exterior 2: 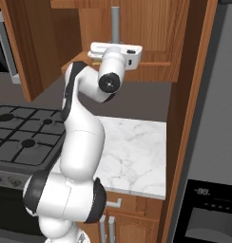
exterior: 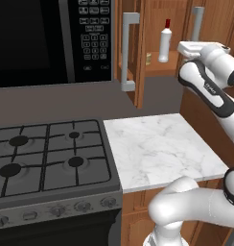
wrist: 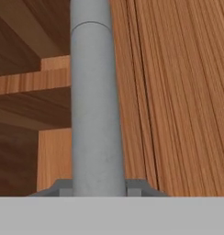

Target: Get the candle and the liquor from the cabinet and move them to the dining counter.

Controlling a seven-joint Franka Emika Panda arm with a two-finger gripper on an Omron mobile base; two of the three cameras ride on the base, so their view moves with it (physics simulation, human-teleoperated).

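Handle fills our hand cam, right door barely ajar. Tool grip: closed round the handle. We'd pull steady, w/ the door's swing. Liquor & candle sit on cabinet shelf.

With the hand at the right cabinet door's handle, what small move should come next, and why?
Probably pull the grey bar handle outward. The liquor and candle stand on the cabinet shelf behind the left door, already open, and swinging the right door wider would clear the reach.
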